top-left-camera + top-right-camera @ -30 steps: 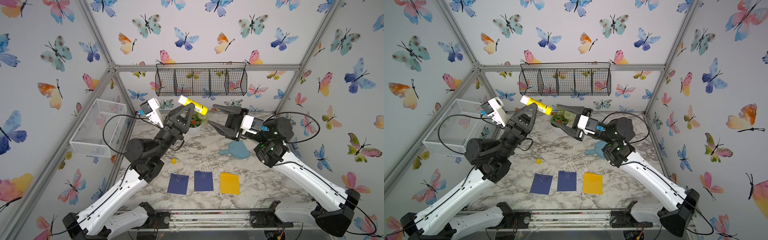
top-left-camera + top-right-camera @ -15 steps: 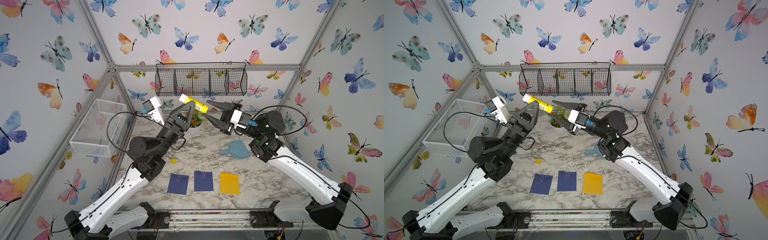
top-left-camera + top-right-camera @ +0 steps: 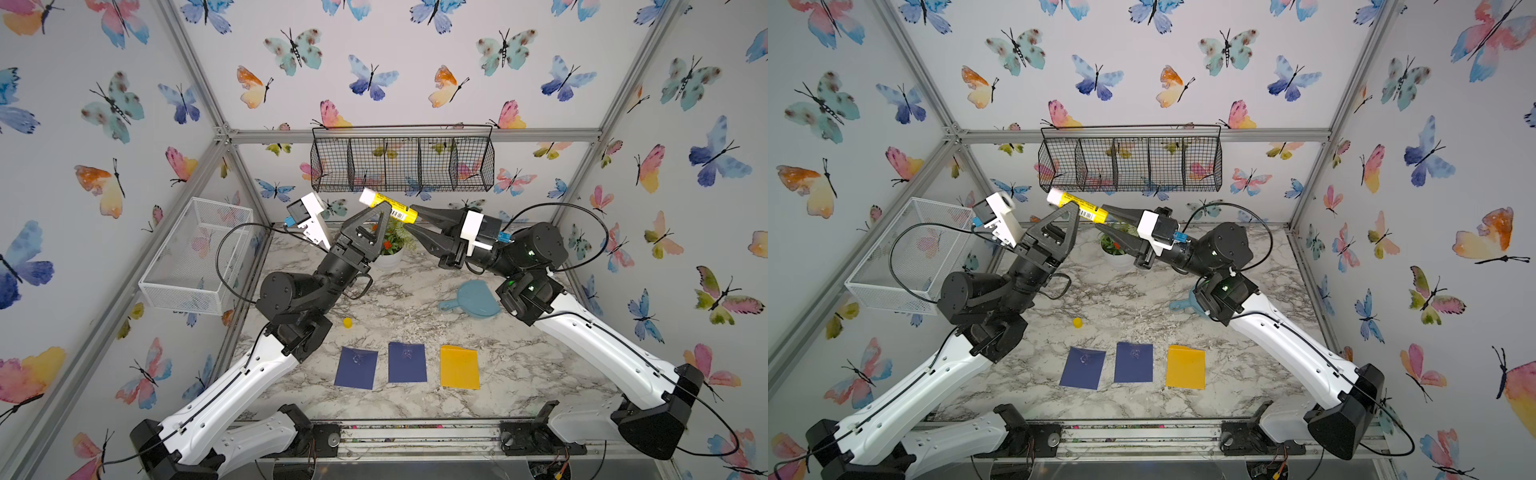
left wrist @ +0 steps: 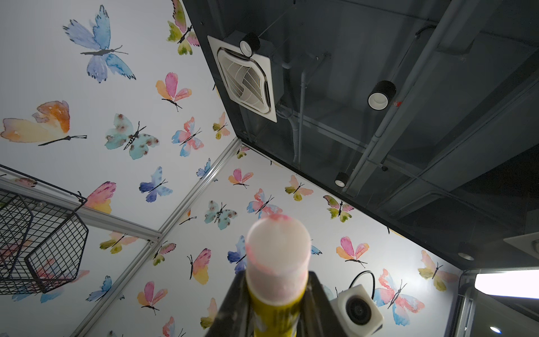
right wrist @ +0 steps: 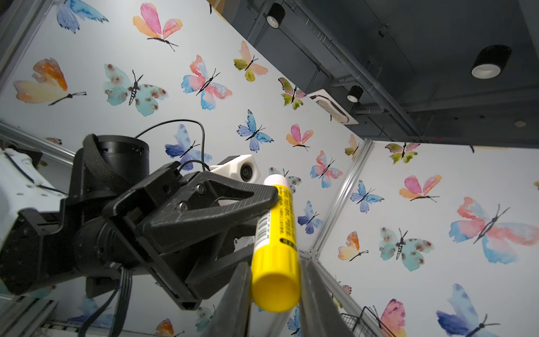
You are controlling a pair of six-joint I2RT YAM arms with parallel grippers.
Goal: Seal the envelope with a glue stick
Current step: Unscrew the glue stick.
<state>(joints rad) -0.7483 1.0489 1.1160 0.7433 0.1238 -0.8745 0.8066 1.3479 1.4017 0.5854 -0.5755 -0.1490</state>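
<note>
A black wire basket (image 3: 402, 164) hangs above a potted plant (image 3: 397, 241), teal paddle (image 3: 473, 300) on the marble table (image 3: 519, 365).

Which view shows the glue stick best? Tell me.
Right wrist: the glue stick shows nearly full length, with barcode and yellow end. Left wrist shows its white tip and part of the yellow body; both top views show it small.

A: Front row on the marble tabletop (image 3: 511, 365)?
B: Left to right: dark blue paper envelope (image 3: 356, 368), second dark blue paper envelope (image 3: 407, 362), yellow paper envelope (image 3: 459, 367).
A: Behind them?
B: Small yellow plastic cap (image 3: 348, 322) behind the left one. Teal round plastic paddle (image 3: 473, 300) further back, right. White potted plant (image 3: 388, 253) back centre.
A: Off the tabletop?
B: Yellow cylindrical glue stick (image 3: 399, 211) in the air above the plant, between left gripper (image 3: 385, 208) and right gripper (image 3: 410, 217), both clamped on it. Black wire basket (image 3: 402, 164) on the back wall, white mesh basket (image 3: 195, 257) on the left wall.
</note>
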